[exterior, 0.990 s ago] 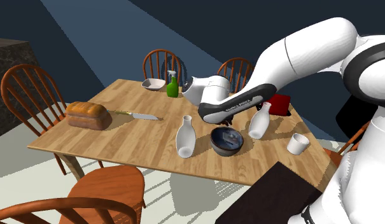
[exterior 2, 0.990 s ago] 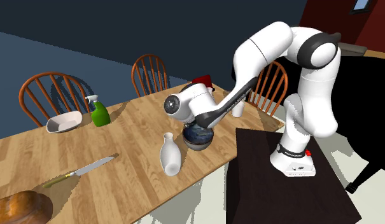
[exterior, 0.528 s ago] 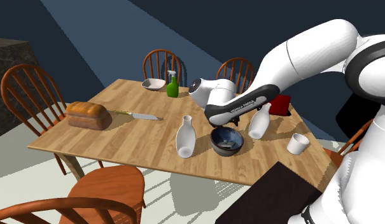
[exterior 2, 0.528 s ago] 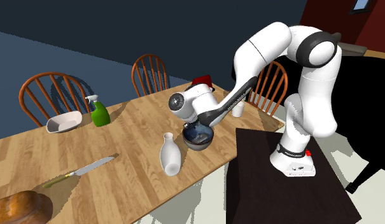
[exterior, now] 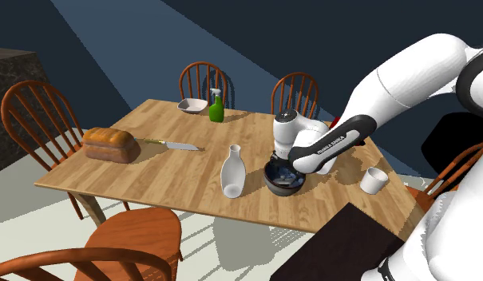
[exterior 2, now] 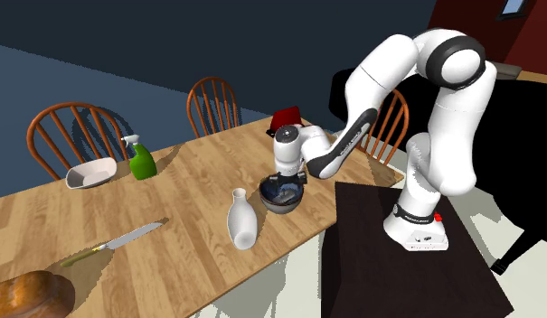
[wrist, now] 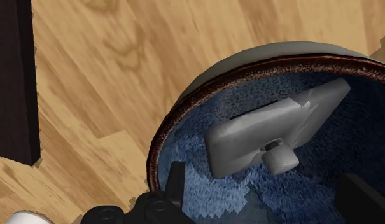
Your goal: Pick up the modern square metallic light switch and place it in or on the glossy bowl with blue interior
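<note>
Lying loose on the blue interior of the bowl: grey light switch, face and stubby knob turned up toward the end effector. Long axis slanted across the bowl, one end raised against the inner wall. Hovers just above, black fingers apart, touching nothing. Bowl near the tabletop edge closest to the stand. White lettering on the forearm's dark band, too small to read.

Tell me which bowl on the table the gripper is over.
The dark bowl with the blue inside, holding the grey switch; the gripper hangs above it. The white bowl sits beside the green spray bottle.
</note>
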`<state>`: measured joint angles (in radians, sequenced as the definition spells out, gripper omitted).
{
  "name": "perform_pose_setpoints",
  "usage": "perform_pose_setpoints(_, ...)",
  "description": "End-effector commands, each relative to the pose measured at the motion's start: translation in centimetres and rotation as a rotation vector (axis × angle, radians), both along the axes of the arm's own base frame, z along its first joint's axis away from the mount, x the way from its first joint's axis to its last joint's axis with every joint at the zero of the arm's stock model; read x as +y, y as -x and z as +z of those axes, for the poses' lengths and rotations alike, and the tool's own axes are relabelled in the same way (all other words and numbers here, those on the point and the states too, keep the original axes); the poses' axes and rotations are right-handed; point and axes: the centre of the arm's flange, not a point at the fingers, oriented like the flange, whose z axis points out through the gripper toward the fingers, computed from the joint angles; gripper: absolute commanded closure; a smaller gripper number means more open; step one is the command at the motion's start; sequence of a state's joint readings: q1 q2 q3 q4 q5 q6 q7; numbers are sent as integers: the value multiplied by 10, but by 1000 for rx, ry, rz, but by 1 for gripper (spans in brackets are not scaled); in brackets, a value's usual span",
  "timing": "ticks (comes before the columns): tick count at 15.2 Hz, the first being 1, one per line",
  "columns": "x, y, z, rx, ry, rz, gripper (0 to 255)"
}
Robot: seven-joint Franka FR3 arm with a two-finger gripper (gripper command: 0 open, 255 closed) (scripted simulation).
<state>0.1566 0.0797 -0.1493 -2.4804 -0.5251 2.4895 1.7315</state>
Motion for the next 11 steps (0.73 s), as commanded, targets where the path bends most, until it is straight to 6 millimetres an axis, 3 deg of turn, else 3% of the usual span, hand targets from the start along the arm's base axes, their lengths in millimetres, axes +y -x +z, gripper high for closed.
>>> perform_pose_setpoints(1,-3,1,-10,-15,-11,-12,0)
perform_pose_setpoints(5,-11,1,-33,-15,-11,-12,0)
perform_pose_setpoints(11,-11,1,-33,-15,-11,-12,0)
